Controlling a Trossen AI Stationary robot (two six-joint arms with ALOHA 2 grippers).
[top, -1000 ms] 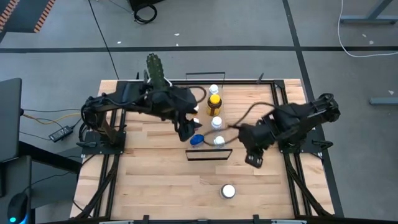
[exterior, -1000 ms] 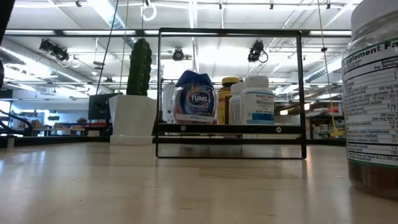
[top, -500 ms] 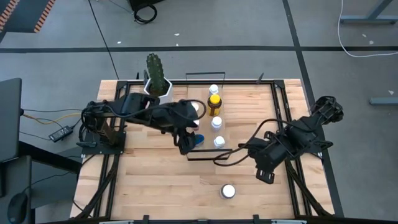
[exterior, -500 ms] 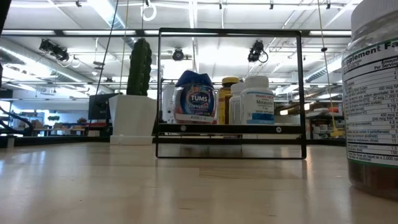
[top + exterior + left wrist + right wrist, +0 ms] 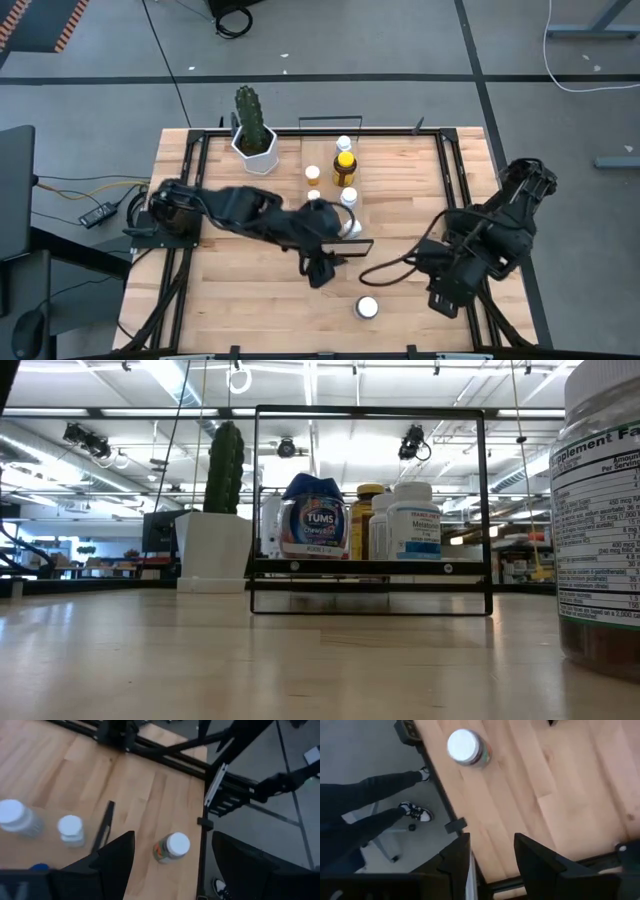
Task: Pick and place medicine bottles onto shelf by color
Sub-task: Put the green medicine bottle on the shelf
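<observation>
Bottles (image 5: 344, 172) mostly stand on the shelf (image 5: 322, 160) already (blue-lidded one among them); one white-capped bottle (image 5: 367, 307) is left on the table (image 5: 230, 300). Left tool (image 5: 320, 272), fingers apart and empty, reaches toward it; right tool (image 5: 445, 301) draws back, released.

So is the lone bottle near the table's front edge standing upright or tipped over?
Upright. The lone bottle shows only its round white cap from above, and its cap faces up in the left wrist view.

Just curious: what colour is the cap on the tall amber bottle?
Yellow; the amber bottle shows best in the high view.
</observation>
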